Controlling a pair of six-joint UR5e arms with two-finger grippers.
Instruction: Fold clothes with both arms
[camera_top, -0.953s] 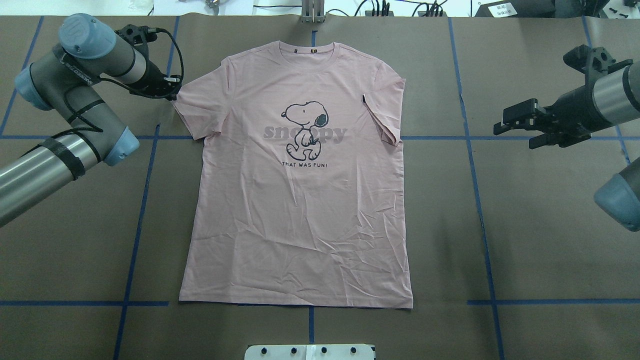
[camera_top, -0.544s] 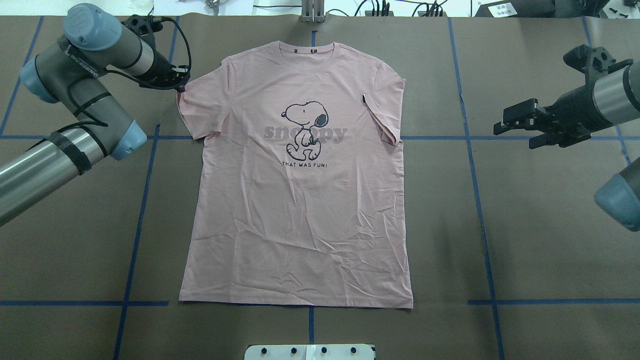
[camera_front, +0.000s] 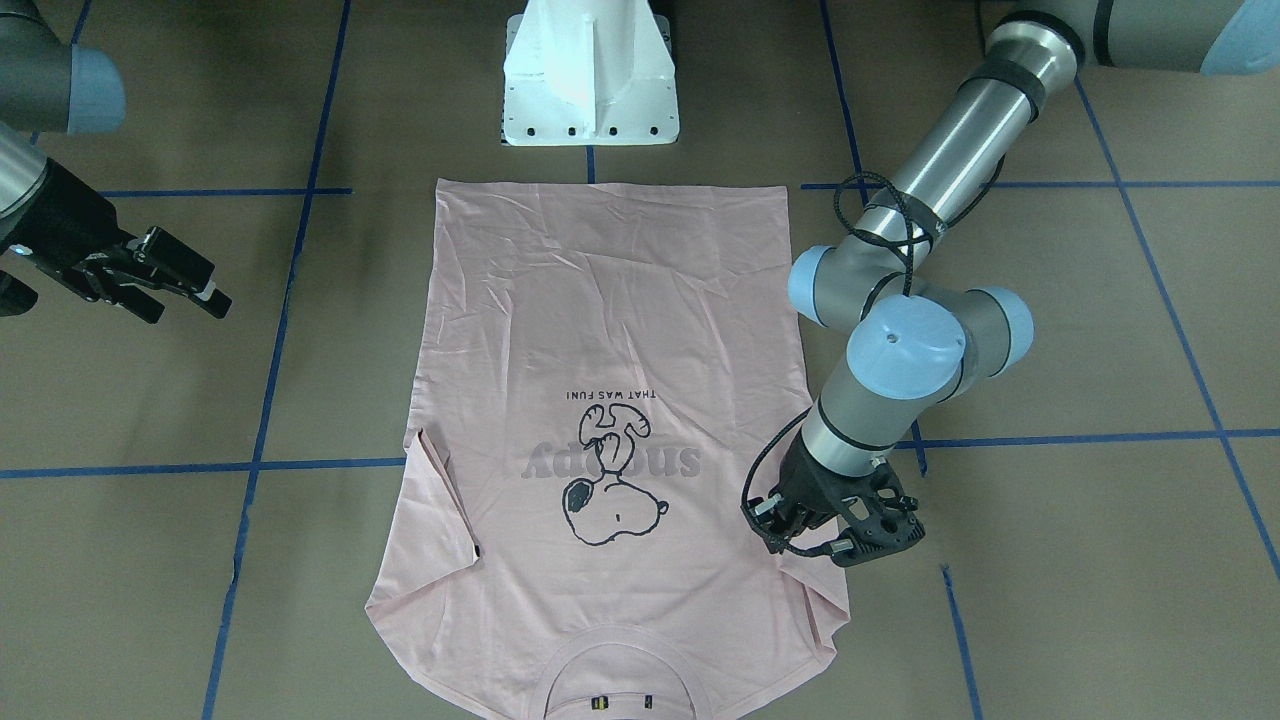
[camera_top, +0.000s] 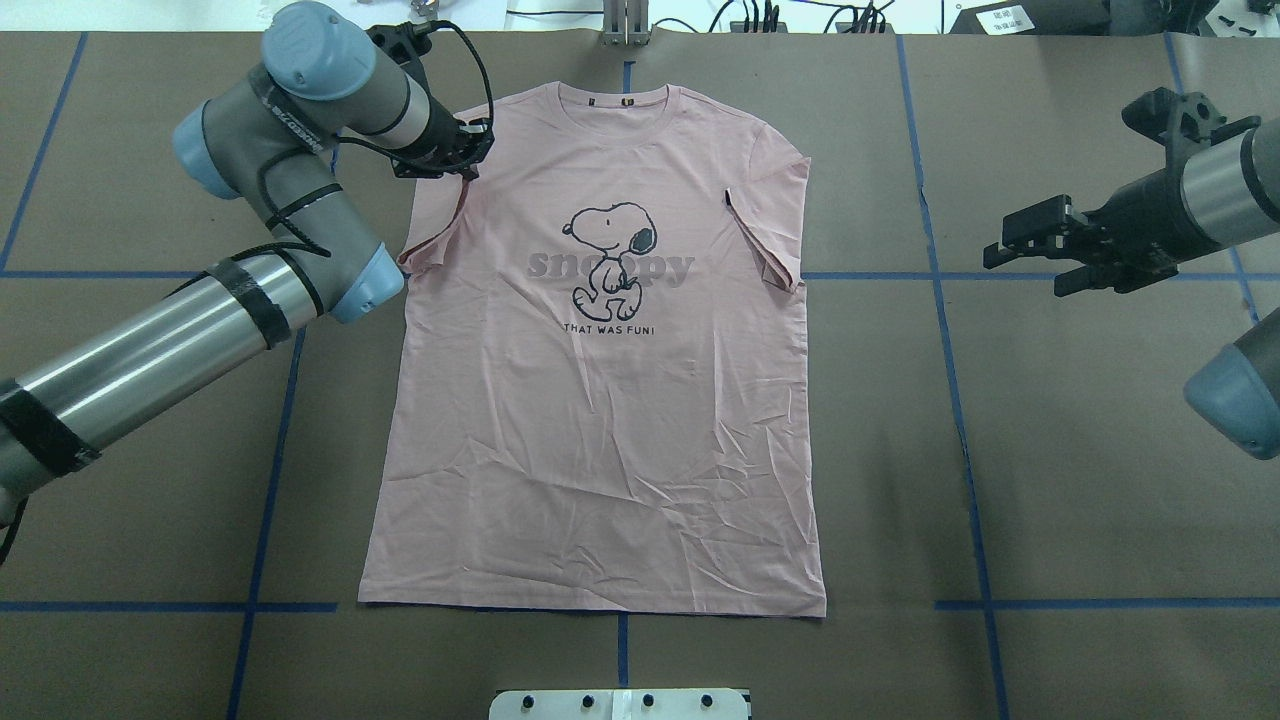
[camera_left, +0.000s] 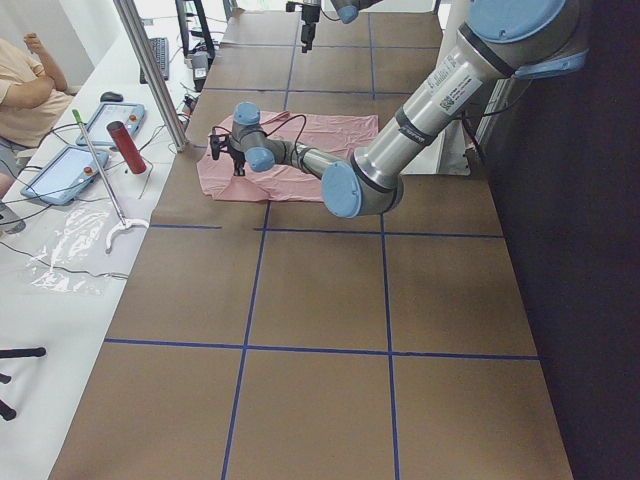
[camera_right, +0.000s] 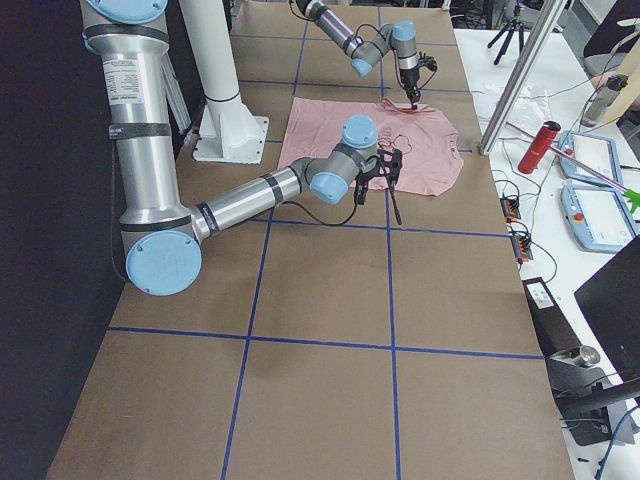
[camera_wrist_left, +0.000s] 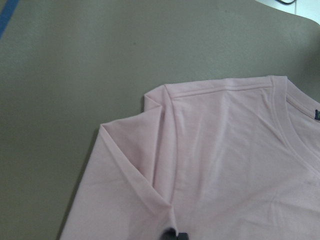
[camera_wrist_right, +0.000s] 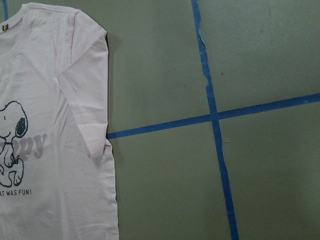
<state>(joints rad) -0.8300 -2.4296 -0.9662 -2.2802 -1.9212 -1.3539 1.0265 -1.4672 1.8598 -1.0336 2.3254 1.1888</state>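
Fold: left gripper (camera_top: 465, 160) pinched shut on T-shirt (camera_top: 600, 430) sleeve (camera_top: 432, 235) (fingertips barely visible); lay it flat inboard, crease straight. Right gripper (camera_top: 1022, 272) spread open, empty.

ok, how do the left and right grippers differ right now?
Left gripper is down on the T-shirt at its shoulder; right gripper hangs over bare table, clear of the shirt. Left's fingertips look pinched shut on the bunched sleeve; right's jaws are open and hold nothing. Both are black two-finger grippers.
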